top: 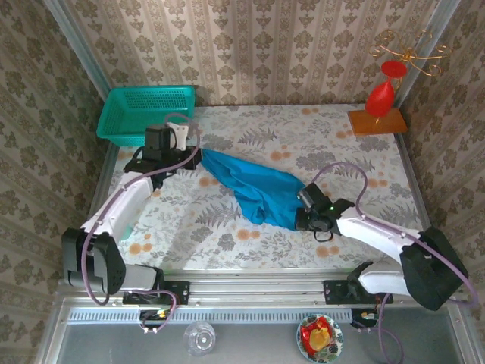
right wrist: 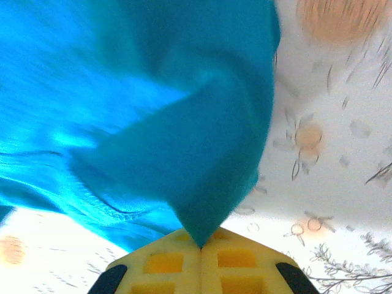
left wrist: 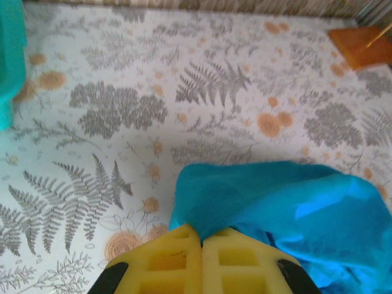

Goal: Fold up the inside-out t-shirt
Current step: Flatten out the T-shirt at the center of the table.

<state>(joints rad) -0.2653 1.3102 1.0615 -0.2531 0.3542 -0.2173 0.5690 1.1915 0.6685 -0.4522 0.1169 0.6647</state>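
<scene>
T-shirt (top: 254,186): bunched blue strip slung across mid-desk (top: 341,136).
Left gripper (left wrist: 202,242): jaws clamped on its far end.
Right gripper (right wrist: 201,245): jaws clamped on its near end.

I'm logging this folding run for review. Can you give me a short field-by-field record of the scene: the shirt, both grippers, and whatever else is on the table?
garment: blue t-shirt, bunched into a diagonal strip between the two grippers, not yet folded
left gripper: shut, pinching the shirt's far-left end
right gripper: shut, pinching the shirt's near-right end
surface: table with a floral cover
basket: teal mesh basket, far-left corner, apart from the shirt
other: red ornament stand on an orange base, far-right corner
</scene>
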